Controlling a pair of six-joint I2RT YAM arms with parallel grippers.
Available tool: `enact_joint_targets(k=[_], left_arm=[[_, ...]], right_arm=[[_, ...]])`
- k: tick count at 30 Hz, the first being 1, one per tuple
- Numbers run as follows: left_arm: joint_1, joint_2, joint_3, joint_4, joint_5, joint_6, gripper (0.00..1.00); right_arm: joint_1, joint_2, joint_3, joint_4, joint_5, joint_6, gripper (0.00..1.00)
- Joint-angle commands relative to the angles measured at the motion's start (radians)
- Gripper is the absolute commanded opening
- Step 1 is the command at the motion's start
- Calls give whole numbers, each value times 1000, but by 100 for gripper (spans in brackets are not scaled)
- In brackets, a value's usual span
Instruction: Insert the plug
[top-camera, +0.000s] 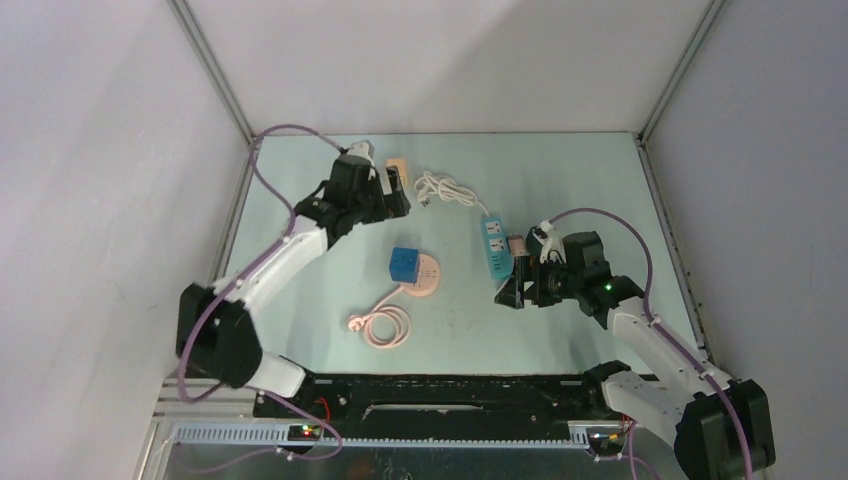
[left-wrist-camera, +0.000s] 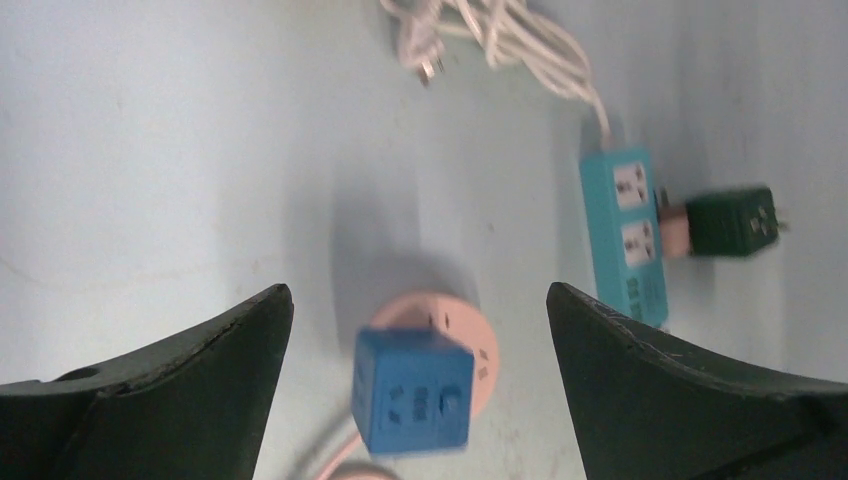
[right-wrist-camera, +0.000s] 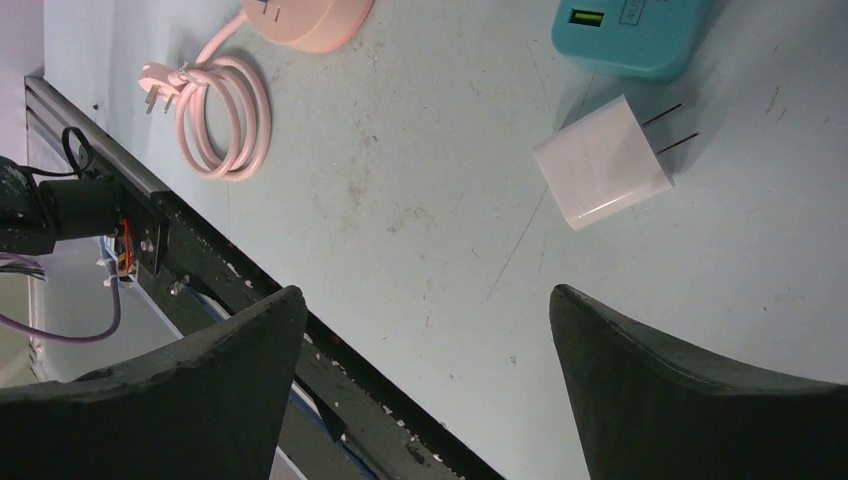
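Hovering nearest, the right gripper (right-wrist-camera: 422, 296) gapes empty near a white boxy plastic charger plug (right-wrist-camera: 603, 162), which lies loose just beside the teal plastic power strip (right-wrist-camera: 630, 35), not yet inserted. Farther on, a blue plastic cube adapter (left-wrist-camera: 412, 390) sits on the round pink socket hub (left-wrist-camera: 472, 328), seemingly seated. Beyond, the left gripper (left-wrist-camera: 418, 290) spreads wide, holding nothing.

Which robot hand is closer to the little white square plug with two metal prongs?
Right. The right gripper hovers near the white square plug beside the teal power strip; the left gripper is far off, at the table's back left.
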Motion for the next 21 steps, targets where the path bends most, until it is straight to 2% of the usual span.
enact_joint_targets(k=[1, 8, 16, 18, 21], left_arm=[[33, 190, 204, -35, -70, 83, 100], [49, 532, 571, -141, -205, 188, 100], [73, 948, 1116, -384, -308, 193, 100], [89, 993, 1176, -411, -300, 159, 100], [118, 1006, 1135, -352, -243, 124, 100]], right_arm=[[-9, 8, 20, 14, 9, -17, 94], [-15, 34, 20, 36, -5, -17, 94], [-18, 78, 20, 60, -34, -12, 94], [-19, 91, 20, 70, -33, -16, 94], [-22, 118, 20, 92, -50, -21, 94]])
